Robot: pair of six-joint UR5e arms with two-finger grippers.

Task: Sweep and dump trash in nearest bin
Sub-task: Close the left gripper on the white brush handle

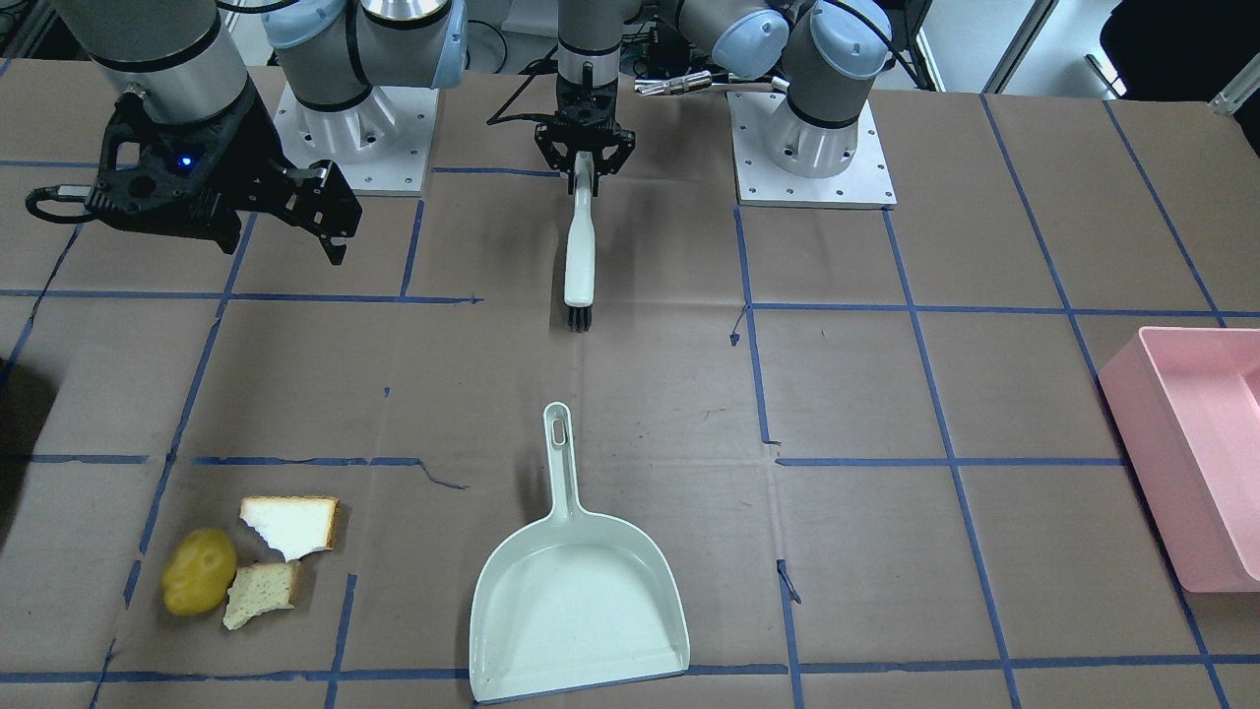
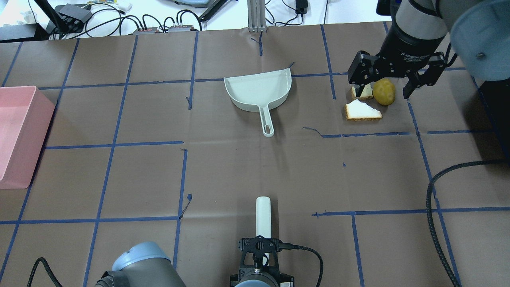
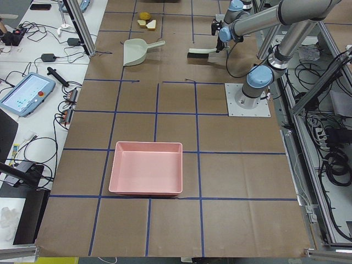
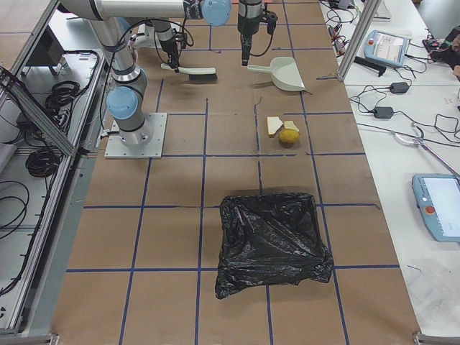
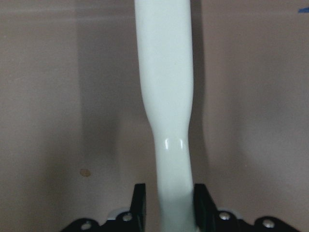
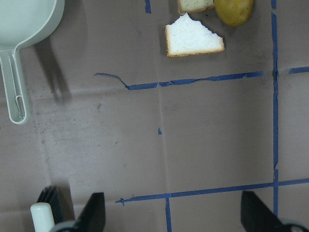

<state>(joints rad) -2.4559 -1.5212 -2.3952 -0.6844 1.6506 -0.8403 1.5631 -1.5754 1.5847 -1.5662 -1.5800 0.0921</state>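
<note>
Trash (image 1: 241, 561) sits in a tight cluster on the tabletop (image 1: 886, 394), toward the robot's right and on the side away from its bases: a lumpy yellow potato-like piece (image 1: 199, 571), a smaller bread piece (image 1: 261, 594) pressed against it, and a larger bread piece (image 1: 293, 522) just beside both, each bread piece white with a tan crust. The dustpan (image 1: 576, 601) lies flat near the middle of the tabletop, apart from the cluster, with its handle pointing toward the robot and its open mouth facing away. The left gripper (image 1: 584, 172) has its fingers (image 5: 139, 203) closing around the end of the white handle of the brush (image 1: 580, 256), whose black bristles (image 1: 580, 318) point toward the dustpan's handle; I cannot tell whether the bristles touch the tabletop. The right gripper (image 2: 382, 81) hangs above the tabletop with its fingers (image 6: 94, 212) spread wide and nothing between them; its wrist view looks down on the larger bread piece and the potato-like piece at the top edge. A pink bin (image 1: 1162, 473) stands at the tabletop's end on the robot's left, well apart from the cluster, and a black bag-lined bin (image 4: 269, 241) stands at the end on the robot's right, the nearer of the two to the cluster
</note>
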